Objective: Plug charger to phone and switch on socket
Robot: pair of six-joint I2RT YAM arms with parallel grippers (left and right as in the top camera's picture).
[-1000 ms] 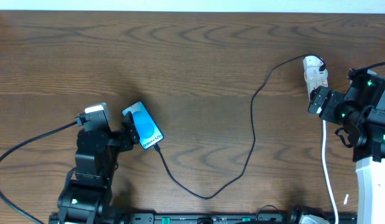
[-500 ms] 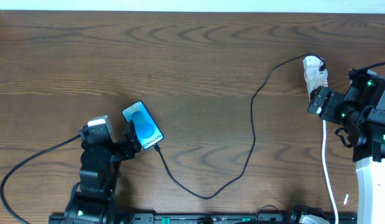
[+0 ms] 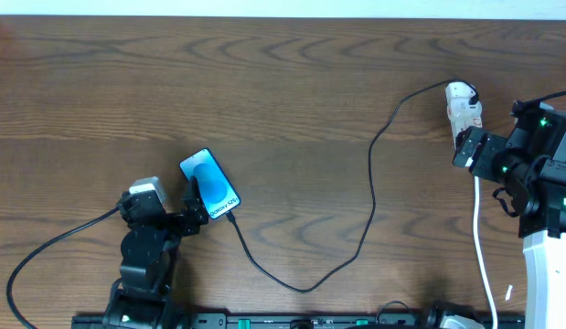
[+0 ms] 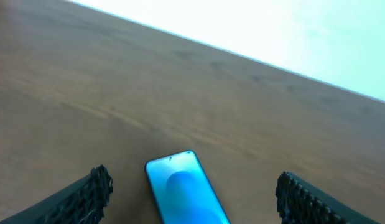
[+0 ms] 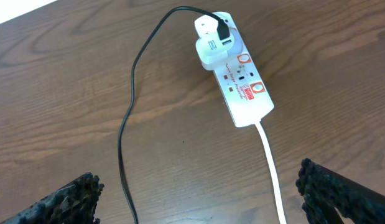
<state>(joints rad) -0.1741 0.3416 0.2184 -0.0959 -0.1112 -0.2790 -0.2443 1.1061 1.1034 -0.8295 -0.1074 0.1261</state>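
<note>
Phone [image 4: 187, 193] lies beyond wide-open left jaws, seemingly untouched; socket [image 5: 239, 74] beyond spread right jaws, both empty

In the left wrist view the phone [image 4: 186, 190] is blurred and its near end runs off the bottom edge. From overhead, where the charger [image 3: 370, 183] meets the phone is too small to judge. Far right of the phone, the print on the socket [image 5: 240, 81] is unreadable, its white cord [image 5: 271, 168] cut off below.
</note>
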